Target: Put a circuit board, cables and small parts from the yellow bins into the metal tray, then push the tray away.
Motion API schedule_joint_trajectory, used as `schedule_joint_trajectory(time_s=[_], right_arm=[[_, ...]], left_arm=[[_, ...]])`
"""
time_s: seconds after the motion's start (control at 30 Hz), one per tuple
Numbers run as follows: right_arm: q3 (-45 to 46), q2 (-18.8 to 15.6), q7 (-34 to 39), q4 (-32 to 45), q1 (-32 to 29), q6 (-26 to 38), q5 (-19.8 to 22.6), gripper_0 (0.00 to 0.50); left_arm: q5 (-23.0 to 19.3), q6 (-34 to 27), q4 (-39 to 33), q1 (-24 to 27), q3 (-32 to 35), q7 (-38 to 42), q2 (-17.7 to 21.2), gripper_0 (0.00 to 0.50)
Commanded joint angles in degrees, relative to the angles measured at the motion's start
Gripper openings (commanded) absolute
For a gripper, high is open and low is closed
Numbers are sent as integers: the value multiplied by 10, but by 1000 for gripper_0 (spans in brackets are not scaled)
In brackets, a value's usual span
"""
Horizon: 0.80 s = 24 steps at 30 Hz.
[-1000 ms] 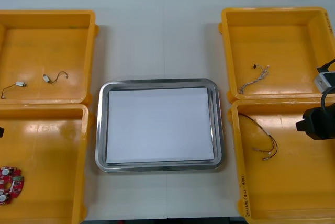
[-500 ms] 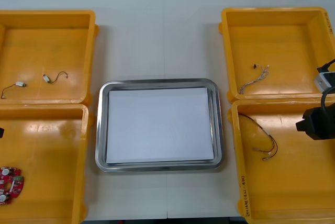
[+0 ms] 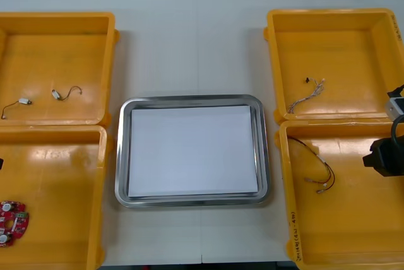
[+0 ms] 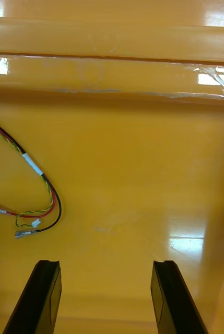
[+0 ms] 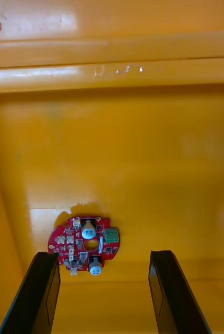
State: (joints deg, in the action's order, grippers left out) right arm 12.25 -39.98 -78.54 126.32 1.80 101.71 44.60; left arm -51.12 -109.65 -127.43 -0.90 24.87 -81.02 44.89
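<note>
A round red circuit board [image 5: 85, 244] lies on the floor of the near left yellow bin [image 3: 57, 156]; it also shows in the front view as the board [image 3: 11, 221]. My left gripper [image 5: 104, 255] hangs open just above it, the board partly between the fingers, nearer one of them. My right gripper [image 4: 105, 269] is open over the bare floor of the near right bin [image 3: 353, 232]. A red, yellow and black cable [image 4: 38, 198] lies off to one side beyond its fingers. The metal tray [image 3: 120, 156], white inside, sits between the bins with nothing in it.
The far left bin [image 3: 95, 43] holds two small metal parts [image 3: 25, 101] with thin leads. A thin pale cable [image 3: 306, 95] lies in the far right bin [image 3: 341, 36]. My right arm [image 3: 384, 156] shows at the right edge. Bare table lies beyond the tray.
My right arm has drawn a little toward the right edge of the front view. The board, cables and tray have not moved.
</note>
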Motion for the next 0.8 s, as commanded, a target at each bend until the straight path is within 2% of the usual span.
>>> schedule_joint_trajectory(time_s=[0.03, 0.2, 0.3, 0.4, 0.47, 0.57, 0.67, 0.8], right_arm=[[-1, -13, 36, -20, -8, -18, -6, 500], [-14, 0, 45, -52, -7, -59, -3, 500], [-35, 0, 74, -54, -7, -77, -10, 500], [-55, 0, 113, -51, -5, -85, -15, 500], [-71, 0, 141, -49, -5, -92, -22, 500], [-88, 0, 168, -46, -3, -97, -30, 500], [-107, 0, 193, -46, -2, -105, -38, 500], [-129, 0, 217, -46, 0, -115, -54, 500]], left_arm=[[10, -4, -26, -36, 13, 111, 19, 500], [12, -4, -32, -46, 16, 189, 15, 500], [21, -4, -40, -51, 26, 237, -1, 500], [48, -4, -59, -59, 51, 279, -43, 500], [82, -4, -80, -68, 68, 300, -81, 500], [124, -4, -99, -80, 71, 323, -116, 500], [160, -4, -106, -83, 67, 357, -137, 500], [190, -4, -106, -85, 49, 407, -141, 500]])
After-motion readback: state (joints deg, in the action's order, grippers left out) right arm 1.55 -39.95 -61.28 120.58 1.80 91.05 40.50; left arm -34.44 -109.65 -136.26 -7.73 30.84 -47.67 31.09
